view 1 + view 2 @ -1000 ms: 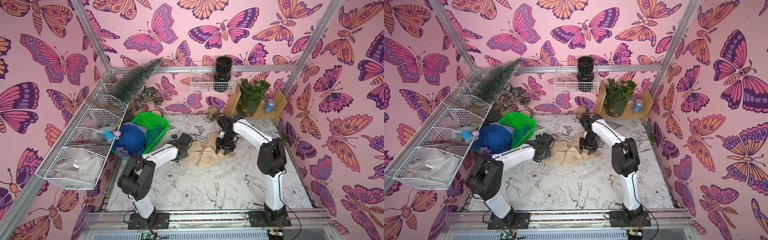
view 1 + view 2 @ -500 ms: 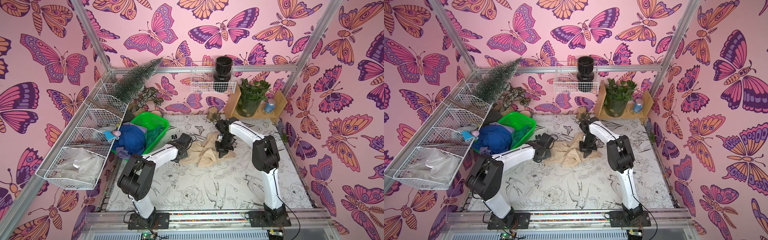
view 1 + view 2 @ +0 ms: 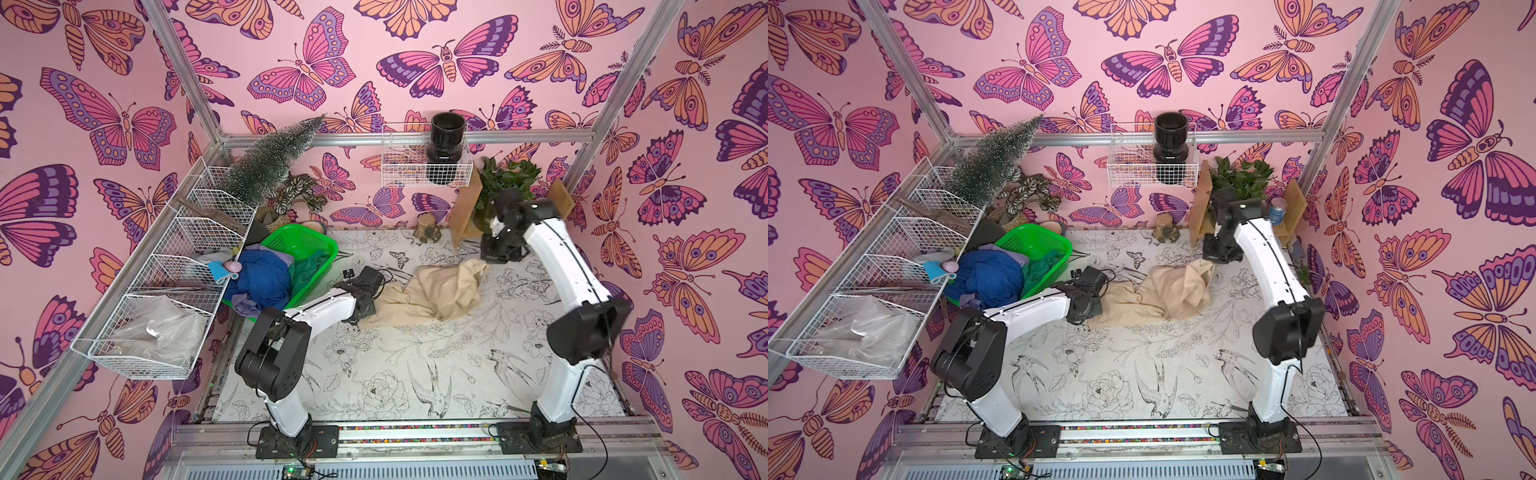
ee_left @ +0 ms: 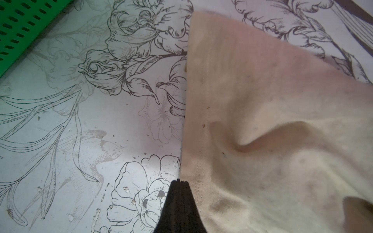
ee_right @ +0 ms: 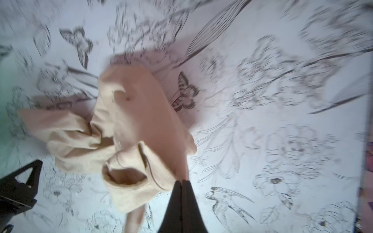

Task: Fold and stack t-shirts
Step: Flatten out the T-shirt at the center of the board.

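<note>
The left gripper (image 4: 179, 182) had its thin black jaws pressed together on the stitched hem of the beige speckled cloth t-shirt (image 4: 262, 121), right at the fabric's edge. The cloth beside it rose in one soft, rounded fold. The right gripper (image 5: 182, 181) was likewise closed, pinching up a peak of the same shirt, and a tubular sleeve opening sagged beneath it. That view was blurred.

In both top views the shirt (image 3: 436, 291) lay as a rumpled, roughly triangular heap. The left gripper was at its 8 o'clock corner and the right gripper at its 1 o'clock corner. It lay a little toward 12 o'clock from the middle of the flat white table printed with black line-drawn flowers and birds (image 3: 374, 374).

At the table's 10 o'clock stood a bright green perforated plastic basket (image 3: 307, 237). It held a crumpled royal blue t-shirt (image 3: 262, 278) and, at that shirt's 3 o'clock, a dark green t-shirt (image 3: 312, 266). A lavender t-shirt (image 3: 245, 305) showed at the blue one's 7 o'clock.
</note>
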### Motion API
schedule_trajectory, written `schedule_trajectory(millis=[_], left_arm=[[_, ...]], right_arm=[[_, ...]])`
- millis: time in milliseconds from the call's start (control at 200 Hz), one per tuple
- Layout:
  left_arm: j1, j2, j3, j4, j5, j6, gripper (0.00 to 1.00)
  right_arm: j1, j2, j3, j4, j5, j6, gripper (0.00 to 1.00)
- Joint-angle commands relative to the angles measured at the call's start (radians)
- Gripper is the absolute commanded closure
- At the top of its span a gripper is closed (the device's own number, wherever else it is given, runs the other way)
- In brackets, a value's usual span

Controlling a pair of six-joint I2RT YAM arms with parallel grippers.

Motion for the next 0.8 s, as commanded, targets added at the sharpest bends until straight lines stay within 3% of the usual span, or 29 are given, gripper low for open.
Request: schedule_trajectory(millis=[0, 160, 335, 621, 796], left_arm=[[-0.003, 0.008, 0.016, -0.014, 0.021, -0.010, 1.00], [-0.003, 0.034, 0.044, -0.014, 0.030, -0.009, 1.00], [-0.003, 0.037, 0.078, -0.018, 0.030, 0.020, 1.00], [-0.001, 0.064, 0.101, -0.021, 0.014, 0.020, 1.00], [0.005, 0.108, 0.129, -0.023, 0.067, -0.007, 1.00]], right_arm=[[0.019, -0.116, 0.004, 0.007, 0.190, 0.004, 1.00], [0.017, -0.300, -0.164, 0.176, 0.399, -0.006, 1.00], [0.014, -0.314, -0.253, 0.167, 0.593, -0.029, 1.00], [-0.028, -0.309, -0.276, 0.148, 0.581, 0.000, 1.00], [-0.029, -0.298, -0.288, 0.153, 0.531, 0.008, 1.00]])
